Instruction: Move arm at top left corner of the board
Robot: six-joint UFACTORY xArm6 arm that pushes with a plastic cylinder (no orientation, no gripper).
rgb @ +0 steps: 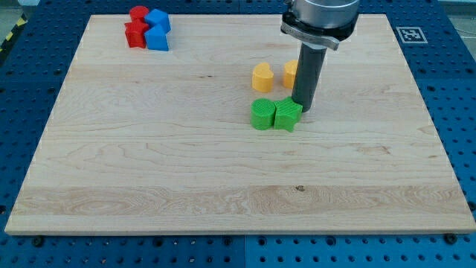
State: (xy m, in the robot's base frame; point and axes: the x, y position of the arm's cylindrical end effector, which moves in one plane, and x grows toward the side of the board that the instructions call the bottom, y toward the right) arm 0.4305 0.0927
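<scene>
My tip (pixel 303 109) rests on the wooden board (pixel 186 164) right of centre, touching the upper right side of a green star-shaped block (pixel 287 115). A green rounded block (pixel 262 114) sits against that star's left side. Just above them lie a yellow heart-shaped block (pixel 261 77) and a second yellow block (pixel 290 73), which the rod partly hides. Near the board's top left corner is a tight cluster: two red blocks (pixel 137 29) and two blue blocks (pixel 158 30). The tip is far to the right of that cluster.
A blue pegboard table (pixel 457 112) surrounds the board. A black-and-white marker tag (pixel 409 33) sits off the board's top right corner. The arm's grey mount (pixel 320 18) hangs over the board's top edge.
</scene>
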